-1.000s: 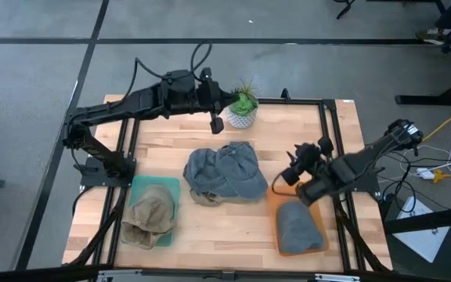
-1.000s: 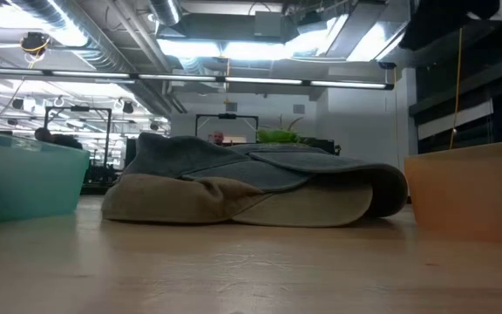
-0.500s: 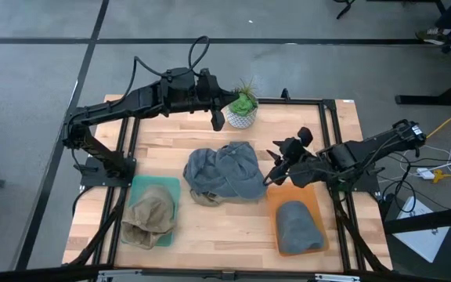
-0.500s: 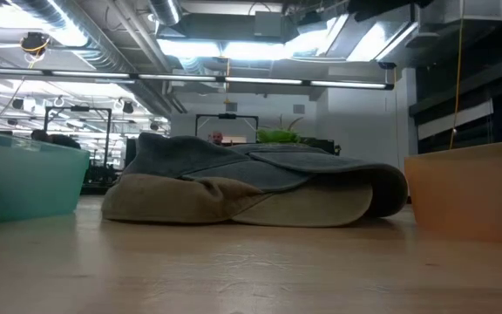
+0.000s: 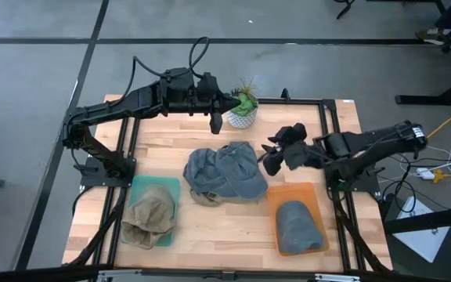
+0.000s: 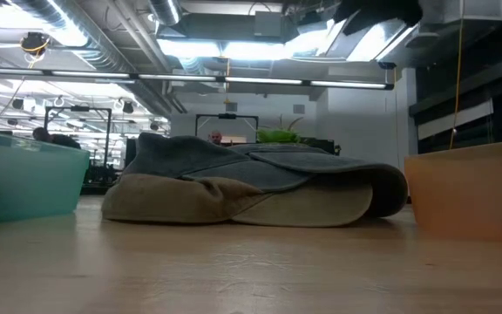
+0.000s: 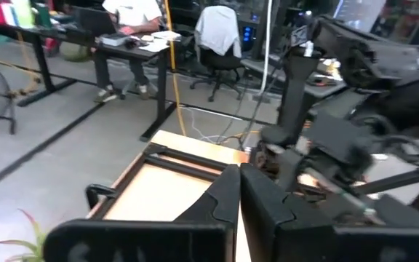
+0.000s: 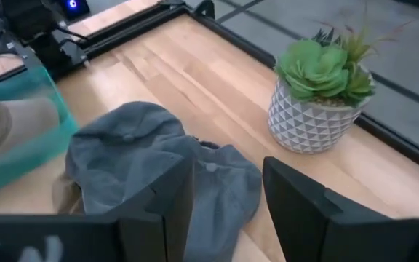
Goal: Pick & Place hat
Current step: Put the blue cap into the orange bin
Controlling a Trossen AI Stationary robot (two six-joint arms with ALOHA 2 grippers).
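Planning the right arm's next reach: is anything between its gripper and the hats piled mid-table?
Nothing visible does. The open right gripper hangs beside the pile of hats, bare table around; the potted plant stands off behind.

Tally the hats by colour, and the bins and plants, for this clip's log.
Grey hats: 3, two piled mid-table, one in the orange bin
Tan hats: 2, one in the teal bin, one under the grey hats mid-table
Bins: 2, orange and teal
Potted plants: 1
Total: 8
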